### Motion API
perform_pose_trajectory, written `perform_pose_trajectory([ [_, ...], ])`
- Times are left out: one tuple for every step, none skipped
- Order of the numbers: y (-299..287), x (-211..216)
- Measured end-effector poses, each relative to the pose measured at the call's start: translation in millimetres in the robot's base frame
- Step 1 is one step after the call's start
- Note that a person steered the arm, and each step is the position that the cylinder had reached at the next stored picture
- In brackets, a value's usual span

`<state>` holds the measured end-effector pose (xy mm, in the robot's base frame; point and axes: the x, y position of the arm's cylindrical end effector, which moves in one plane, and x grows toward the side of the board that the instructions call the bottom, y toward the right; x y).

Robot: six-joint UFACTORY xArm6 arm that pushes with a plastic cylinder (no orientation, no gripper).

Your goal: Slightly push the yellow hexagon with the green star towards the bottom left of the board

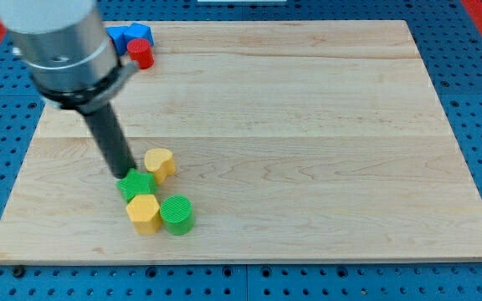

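Observation:
The yellow hexagon (144,212) lies near the board's bottom edge, left of centre. The green star (136,186) sits just above it and touches it. My tip (124,175) is at the green star's upper left edge, touching or almost touching it. A green cylinder (176,214) stands right of the yellow hexagon, touching it. A yellow heart-shaped block (160,163) lies just above and right of the green star.
A red cylinder (141,53) and a blue block (128,35) sit at the board's top left, partly behind the arm's grey body (61,46). The wooden board (308,125) rests on a blue perforated table.

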<state>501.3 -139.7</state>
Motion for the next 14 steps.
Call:
perform_pose_trajectory([
  [-8, 6],
  [-32, 23],
  [-4, 47],
  [-8, 61],
  [-23, 73],
  [-27, 90],
  [-4, 114],
  [5, 116],
  [15, 92],
  [29, 74],
  [25, 62],
  [26, 40],
  [38, -6],
  [-17, -8],
])
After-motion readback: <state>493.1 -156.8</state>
